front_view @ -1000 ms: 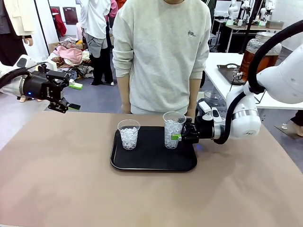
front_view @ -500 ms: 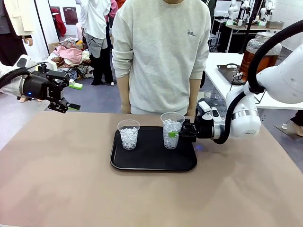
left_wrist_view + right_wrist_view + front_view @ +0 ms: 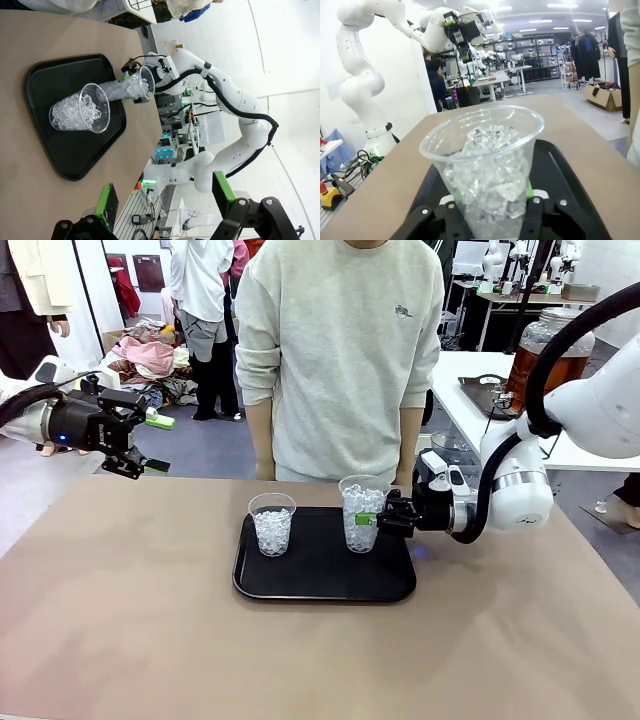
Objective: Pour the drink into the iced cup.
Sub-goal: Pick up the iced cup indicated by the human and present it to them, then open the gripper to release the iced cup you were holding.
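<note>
Nearest you, the tan table [image 3: 120, 620] lies bare up to a black tray [image 3: 320, 585] at its middle. Two clear plastic cups stand on the tray's far half, apart from each other. The iced cup [image 3: 361, 515] is on the robot's right, and your right gripper [image 3: 368, 521] comes in level from that side and clamps it at mid-height, with a green pad on each side of the cup. That cup is upright with its long axis vertical. Its mouth opens straight up and ice is heaped to the rim. Its base shows below the fingers, but you can't quite tell whether it rests on the tray or sits just off it.

The second iced cup [image 3: 272, 525] stands upright to the robot's left of it, untouched and about three-quarters full of ice.

Your left gripper [image 3: 157, 445] hangs well off to the left, above the table's far corner. Its jaws are spread wide with nothing between them.

A person [image 3: 340, 350] in a pale sweatshirt stands at the far edge, directly behind the tray, with arms hanging down.

Farthest back on the right, the amber-brown drink [image 3: 568, 364] sits in a big glass jar [image 3: 556, 330], upright on a white side table [image 3: 455, 410]. The right arm's black hose [image 3: 600, 308] crosses in front of the jar and hides part of it.
</note>
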### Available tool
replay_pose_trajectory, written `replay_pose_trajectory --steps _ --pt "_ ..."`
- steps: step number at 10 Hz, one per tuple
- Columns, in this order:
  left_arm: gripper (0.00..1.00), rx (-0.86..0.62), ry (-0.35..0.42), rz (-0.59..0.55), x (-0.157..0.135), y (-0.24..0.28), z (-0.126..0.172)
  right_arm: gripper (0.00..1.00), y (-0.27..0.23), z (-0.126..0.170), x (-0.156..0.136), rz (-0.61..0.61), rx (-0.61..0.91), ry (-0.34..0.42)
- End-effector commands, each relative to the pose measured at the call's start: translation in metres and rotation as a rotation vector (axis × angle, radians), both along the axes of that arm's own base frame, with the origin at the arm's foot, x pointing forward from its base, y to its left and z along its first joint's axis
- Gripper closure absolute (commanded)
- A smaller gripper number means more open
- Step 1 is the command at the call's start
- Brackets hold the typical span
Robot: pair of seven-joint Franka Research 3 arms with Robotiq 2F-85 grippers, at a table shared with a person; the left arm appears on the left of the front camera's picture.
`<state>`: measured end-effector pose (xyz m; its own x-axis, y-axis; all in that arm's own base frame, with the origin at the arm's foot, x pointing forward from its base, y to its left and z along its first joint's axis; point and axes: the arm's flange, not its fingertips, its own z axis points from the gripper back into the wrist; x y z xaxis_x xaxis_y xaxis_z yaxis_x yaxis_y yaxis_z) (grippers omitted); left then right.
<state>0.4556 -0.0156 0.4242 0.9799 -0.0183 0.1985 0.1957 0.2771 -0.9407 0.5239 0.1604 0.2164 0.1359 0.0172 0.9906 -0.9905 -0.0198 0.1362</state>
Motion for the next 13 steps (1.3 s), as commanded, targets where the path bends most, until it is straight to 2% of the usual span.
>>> replay_pose_trajectory --steps 1,5,7,9,13 --pt "0.0 0.001 -0.006 0.005 -0.001 0.0 0.001 0.51 -0.005 0.037 0.014 0.016 0.072 0.02" --pt "0.0 0.001 -0.006 0.005 -0.001 0.0 0.001 0.51 -0.009 0.108 0.043 0.053 0.07 0.009" --pt "0.0 0.001 -0.006 0.005 -0.001 0.0 0.001 0.51 -0.007 0.133 0.056 0.074 0.071 0.025" --pt "0.0 0.001 -0.006 0.005 -0.001 0.0 0.001 0.51 -0.009 0.14 0.054 0.074 0.066 0.017" --pt "0.0 0.001 -0.006 0.005 -0.001 0.0 0.001 0.51 -0.006 0.132 0.054 0.048 0.068 -0.003"
